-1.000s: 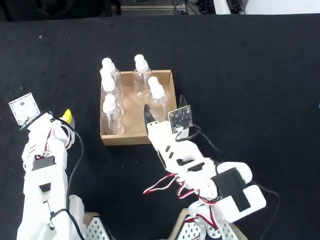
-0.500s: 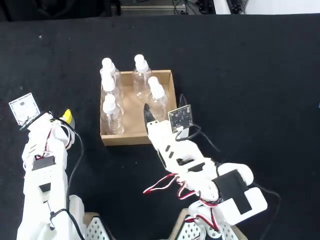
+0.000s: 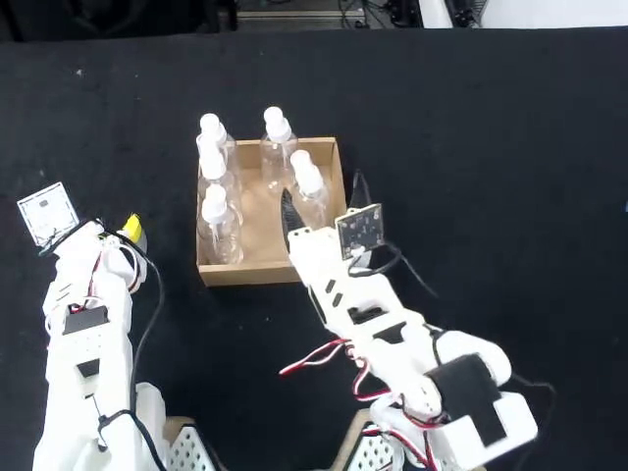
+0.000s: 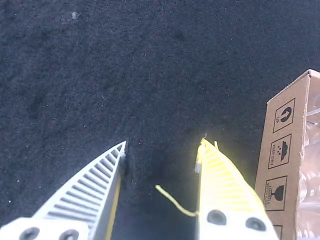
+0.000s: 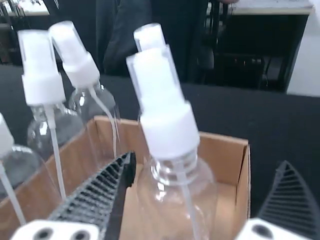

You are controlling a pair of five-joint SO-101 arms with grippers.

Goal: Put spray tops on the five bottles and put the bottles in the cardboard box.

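The cardboard box sits mid-table and holds several clear bottles, each with a white spray top. My right gripper is open at the box's right side. Its black fingers stand on either side of the nearest bottle, without touching it. That bottle stands upright in the box by its right wall. Other bottles stand behind it. My left gripper rests open over bare black table to the left of the box, its grey and yellow fingers holding nothing. The box's side wall is beside it.
A black cloth covers the table, with room all around the box. Red, white and black cables trail from the right arm. A small white tag sits on the left arm.
The right gripper has edged a little farther over the box, along the nearest bottle. The left arm has kept still.
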